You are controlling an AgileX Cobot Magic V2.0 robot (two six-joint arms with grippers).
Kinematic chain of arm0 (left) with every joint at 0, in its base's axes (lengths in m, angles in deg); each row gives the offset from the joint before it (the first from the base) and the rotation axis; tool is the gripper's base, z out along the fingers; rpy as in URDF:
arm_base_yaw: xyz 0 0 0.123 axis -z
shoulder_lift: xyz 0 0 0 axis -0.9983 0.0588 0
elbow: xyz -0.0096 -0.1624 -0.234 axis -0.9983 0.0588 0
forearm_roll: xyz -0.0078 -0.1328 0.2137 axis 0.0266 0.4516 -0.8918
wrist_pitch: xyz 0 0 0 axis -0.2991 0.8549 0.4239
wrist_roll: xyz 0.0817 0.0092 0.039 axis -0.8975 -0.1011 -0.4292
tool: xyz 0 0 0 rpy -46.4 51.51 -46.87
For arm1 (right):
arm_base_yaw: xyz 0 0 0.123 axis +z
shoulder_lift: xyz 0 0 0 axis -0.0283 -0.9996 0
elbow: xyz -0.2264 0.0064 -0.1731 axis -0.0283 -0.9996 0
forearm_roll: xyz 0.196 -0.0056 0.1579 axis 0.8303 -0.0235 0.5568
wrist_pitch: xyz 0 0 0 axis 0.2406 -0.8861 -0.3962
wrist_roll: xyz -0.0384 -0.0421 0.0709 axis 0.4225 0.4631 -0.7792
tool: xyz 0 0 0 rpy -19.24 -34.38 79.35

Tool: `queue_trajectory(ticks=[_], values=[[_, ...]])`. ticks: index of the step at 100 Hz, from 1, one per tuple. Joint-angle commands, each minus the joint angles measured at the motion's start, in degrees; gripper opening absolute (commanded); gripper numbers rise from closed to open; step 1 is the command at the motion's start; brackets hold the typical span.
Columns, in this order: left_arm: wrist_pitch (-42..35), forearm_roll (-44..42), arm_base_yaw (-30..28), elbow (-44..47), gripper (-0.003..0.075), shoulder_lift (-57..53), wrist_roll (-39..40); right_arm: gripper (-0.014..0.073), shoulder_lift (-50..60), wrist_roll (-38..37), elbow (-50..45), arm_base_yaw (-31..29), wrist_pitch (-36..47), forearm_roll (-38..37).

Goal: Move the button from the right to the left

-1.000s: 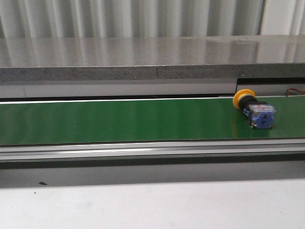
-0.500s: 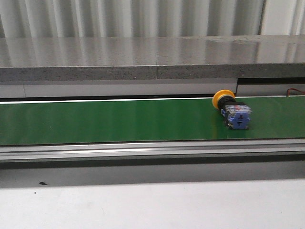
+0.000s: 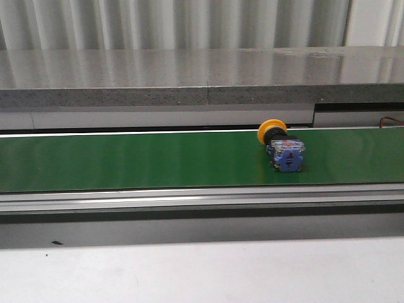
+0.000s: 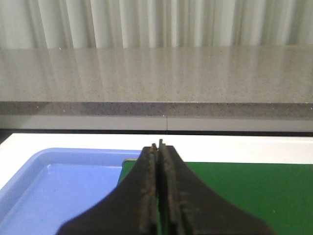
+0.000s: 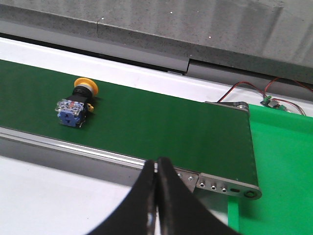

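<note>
The small push button (image 3: pixel 282 146) with its round yellow mushroom head, black collar and blue-and-clear blocky body now lies further left along the dark green conveyor belt (image 3: pixel 139 159) than half a second ago, right of the belt's middle. It rests on its side, long axis running from about eleven o'clock to five o'clock in the front view, yellow head toward the grey speckled stone ledge (image 3: pixel 189 76), blocky body toward the camera. The left gripper (image 4: pixel 158 161) hangs pressed closed above a light blue plastic tray (image 4: pixel 58 186). The right gripper (image 5: pixel 156 169) is likewise pinched together, empty, well apart from the button.
</note>
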Motion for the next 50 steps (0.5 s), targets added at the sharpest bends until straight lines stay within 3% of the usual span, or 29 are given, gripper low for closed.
queue_trajectory(ticks=[1,14,21,28,45,50], values=[[0.2,1.0,-0.1,-5.6,-0.002,5.0,0.5,-0.0066,-0.6,0.4,1.3,0.0,4.1,-0.2],[6.6,1.0,-0.1,-11.4,-0.0018,12.2,0.5,-0.0066,-0.6,0.4,1.3,0.0,4.1,-0.2],[10.1,1.0,-0.1,-14.3,0.002,15.8,0.5,-0.0066,-0.6,0.4,1.3,0.0,4.1,-0.2],[12.7,1.0,-0.1,-16.7,0.0118,19.1,0.5,-0.0066,-0.6,0.4,1.3,0.0,4.1,-0.2],[18.5,1.5,-0.1,-21.1,0.0483,25.1,0.5,-0.0066,-0.6,0.4,1.3,0.0,4.1,-0.2],[20.2,1.9,-0.1,-22.1,0.0554,26.5,0.5,-0.0066,-0.6,0.4,1.3,0.0,4.1,-0.2]])
